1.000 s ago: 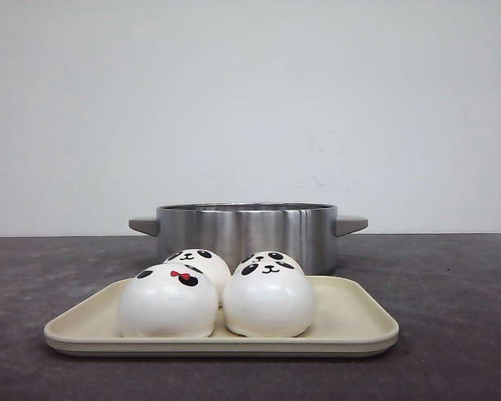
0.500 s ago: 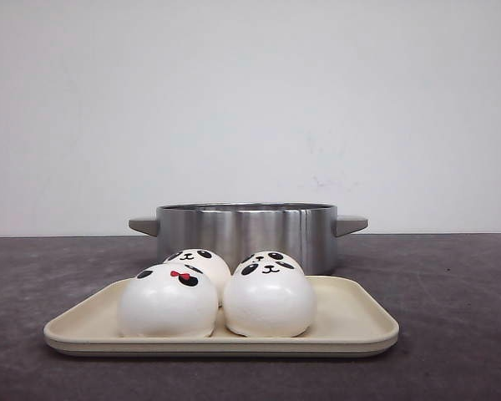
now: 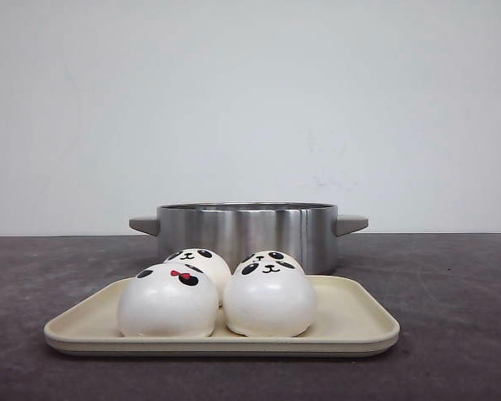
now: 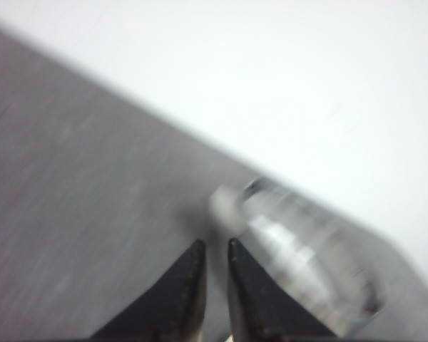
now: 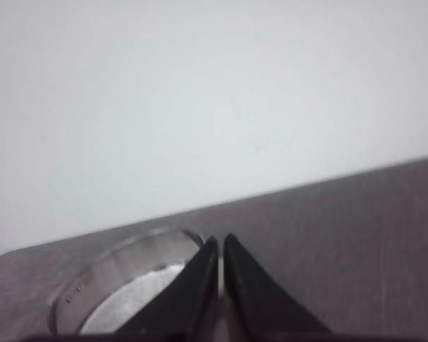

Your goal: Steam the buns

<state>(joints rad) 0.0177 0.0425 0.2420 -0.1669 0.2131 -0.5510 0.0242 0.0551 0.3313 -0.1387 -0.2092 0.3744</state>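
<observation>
White panda buns (image 3: 234, 292) sit clustered on a cream tray (image 3: 359, 322) just before the steel pot (image 3: 246, 234).
Left gripper (image 4: 215, 246) and right gripper (image 5: 220, 241) hover above the desk (image 3: 451, 292) near that pot, jaws nearly closed, empty.

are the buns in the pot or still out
Out: the buns sit on the tray in front of the pot.

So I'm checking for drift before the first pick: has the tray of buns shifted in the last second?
No. The tray sits in the same spot in front of the steel pot, and the buns on it are unmoved.
</observation>
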